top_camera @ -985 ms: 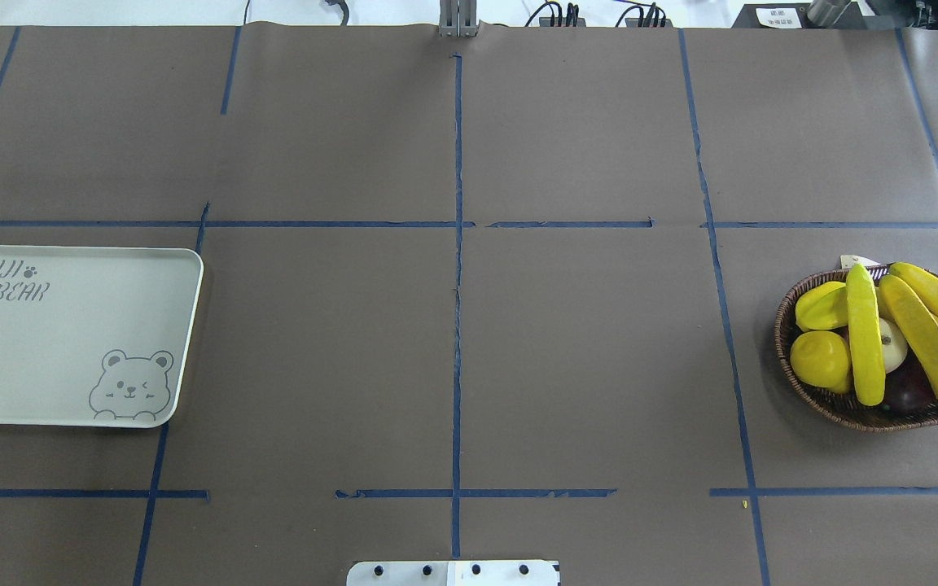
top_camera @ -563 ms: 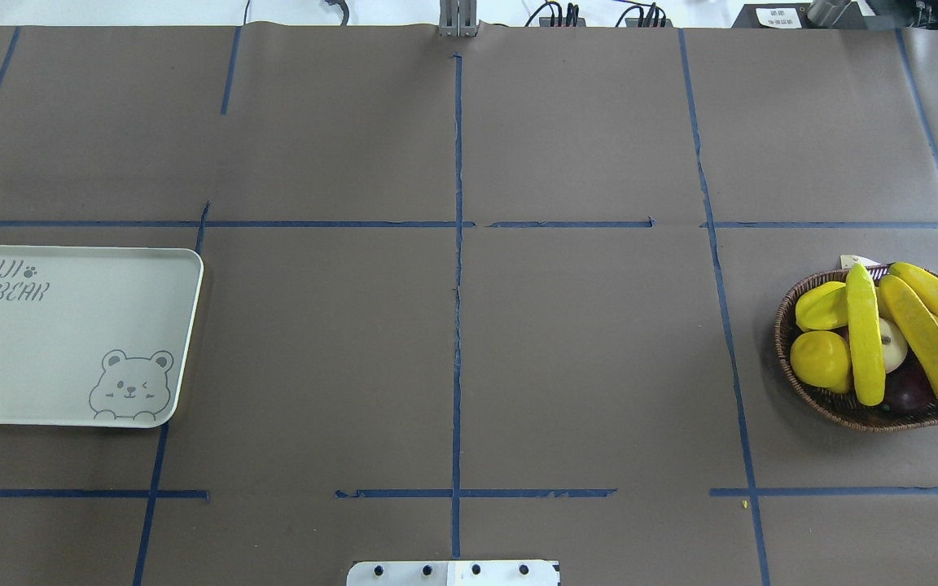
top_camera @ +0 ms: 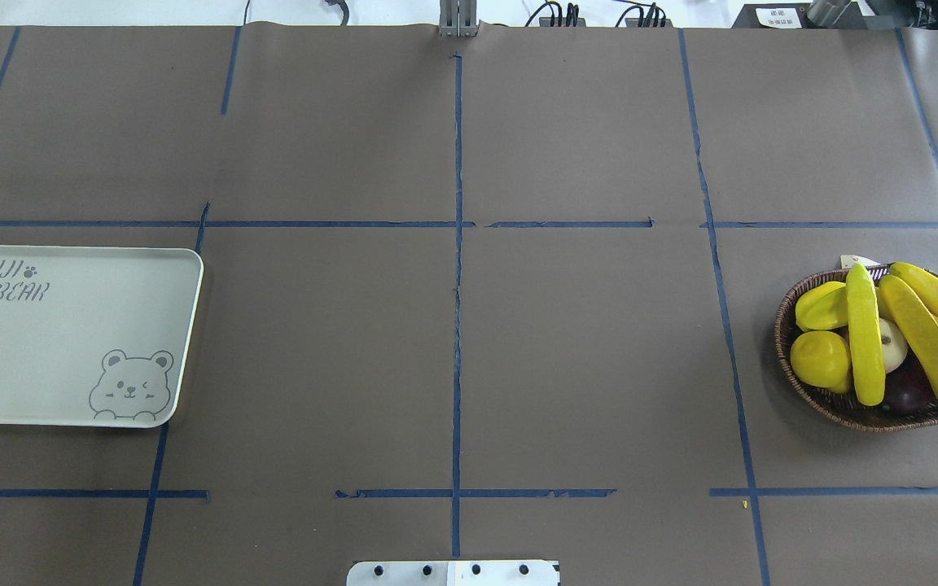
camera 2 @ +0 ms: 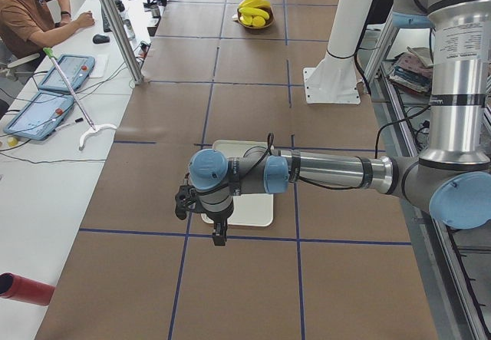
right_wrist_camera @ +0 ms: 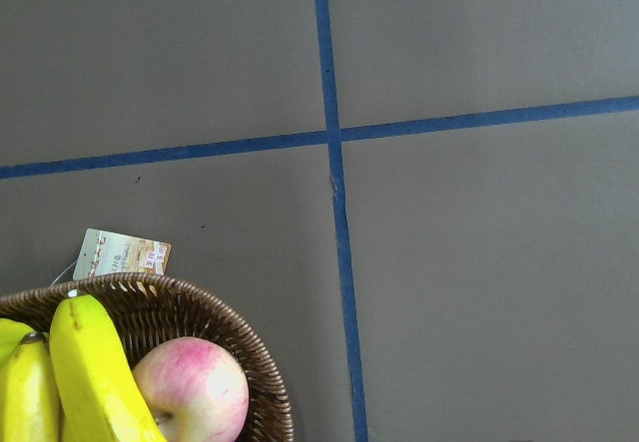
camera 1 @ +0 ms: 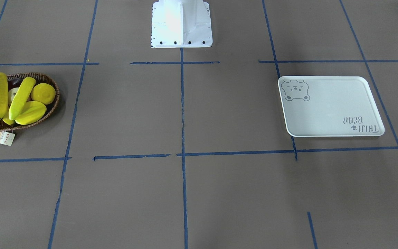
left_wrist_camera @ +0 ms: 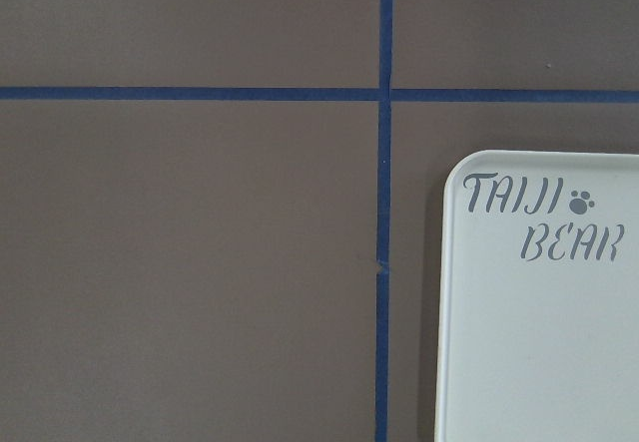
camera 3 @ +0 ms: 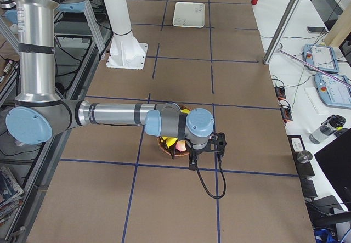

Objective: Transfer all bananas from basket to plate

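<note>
1. Overhead exterior view: the bananas (top_camera: 865,334) all lie in the basket (top_camera: 843,411), piled on top of other fruit; I can count three long ones for sure, and a fourth peeks out under them.
2. The plate (top_camera: 70,325) sits far away at the other end of the table; nothing is on it, only its bear picture and letters.
3. So none of the job is done yet, I think; every banana has to be picked up and carried across to the plate.
4. The right gripper (camera 3: 192,163) hangs in the air close by the basket; its own camera sees only the basket's rim, a paper tag (right_wrist_camera: 122,253), two banana ends and a pink apple (right_wrist_camera: 190,387) in one corner; so it seems to be a bit off to the side, not right over the bananas.
5. The left gripper (camera 2: 219,236) hangs by the plate, well apart from the bananas; its camera sees one corner of the plate.
6. Both grippers show only in the side views; I cannot tell if their fingers are apart or together; neither one touches a banana.
</note>
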Controlling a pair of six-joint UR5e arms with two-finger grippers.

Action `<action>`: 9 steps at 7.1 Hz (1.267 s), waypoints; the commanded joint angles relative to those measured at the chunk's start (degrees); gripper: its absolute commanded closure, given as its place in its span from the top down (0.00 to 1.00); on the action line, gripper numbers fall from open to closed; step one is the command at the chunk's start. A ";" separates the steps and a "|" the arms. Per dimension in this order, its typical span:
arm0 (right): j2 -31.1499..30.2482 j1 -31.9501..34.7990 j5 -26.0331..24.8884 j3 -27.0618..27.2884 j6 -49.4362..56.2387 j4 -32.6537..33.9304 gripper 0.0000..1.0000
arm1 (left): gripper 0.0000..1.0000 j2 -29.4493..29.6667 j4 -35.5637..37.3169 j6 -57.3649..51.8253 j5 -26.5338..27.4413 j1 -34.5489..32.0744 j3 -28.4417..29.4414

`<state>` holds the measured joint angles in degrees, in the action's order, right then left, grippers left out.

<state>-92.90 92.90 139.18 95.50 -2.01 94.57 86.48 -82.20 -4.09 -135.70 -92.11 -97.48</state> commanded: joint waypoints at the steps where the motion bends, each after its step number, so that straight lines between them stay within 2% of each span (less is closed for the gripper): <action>1: 0.17 0.00 -0.05 0.29 -0.10 -0.09 1.00 | 1.00 0.00 -0.24 -0.04 0.00 0.00 -0.08; 5: 0.88 -0.35 0.13 2.30 -0.10 -0.18 1.00 | 1.00 0.44 -0.68 -0.04 -0.09 0.09 -0.95; 8: 2.98 -2.63 0.22 6.52 -0.02 0.52 1.00 | 1.00 0.70 -2.17 -0.13 -0.09 2.27 -7.35; 9: 2.99 -5.94 0.22 6.62 -0.02 0.18 1.00 | 1.00 0.71 -2.00 -0.04 -0.18 3.68 -7.89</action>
<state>-90.38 90.00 139.38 101.19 -2.03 94.83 87.12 -83.85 -4.23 -135.81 -90.09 -103.87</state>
